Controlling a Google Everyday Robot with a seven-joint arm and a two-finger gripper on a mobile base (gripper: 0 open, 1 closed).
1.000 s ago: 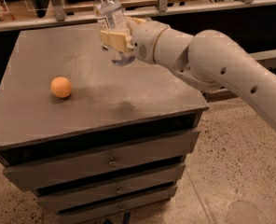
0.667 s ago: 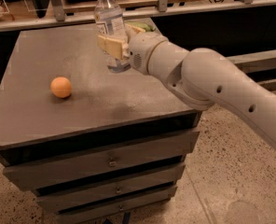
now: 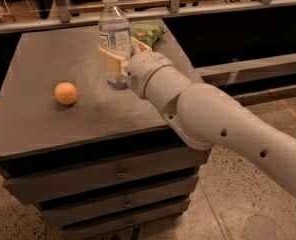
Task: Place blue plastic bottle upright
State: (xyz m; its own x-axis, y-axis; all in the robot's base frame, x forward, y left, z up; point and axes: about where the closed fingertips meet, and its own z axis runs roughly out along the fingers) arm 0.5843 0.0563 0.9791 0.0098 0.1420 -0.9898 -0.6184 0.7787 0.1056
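Camera view: the claw point(image 3: 120, 55), at the end of the white arm point(image 3: 228, 129) reaching in from the right, pinches the blue plastic bottle point(image 3: 114, 26) across its labelled middle. One tan finger pad point(image 3: 109, 61) shows on the near-left side. The bottle is upright, cap on top, over the rear centre of the grey worktop point(image 3: 43, 59). Its base is still several centimetres above the surface.

Judged step: set-down and release. To do it well, lower straight until the base bears flat, keep the axis vertical, then spread the fingers evenly and back away without brushing the label, since a tall, light bottle tips easily.

An orange point(image 3: 66, 93) lies well apart to the left. A green snack bag point(image 3: 147, 33) lies just behind the bottle, near the far edge.

Hidden or unclear: the wrist covers the bottle's lower right side, the far pad is largely masked, the arm is cut off at the right edge, and the fill level cannot be made out
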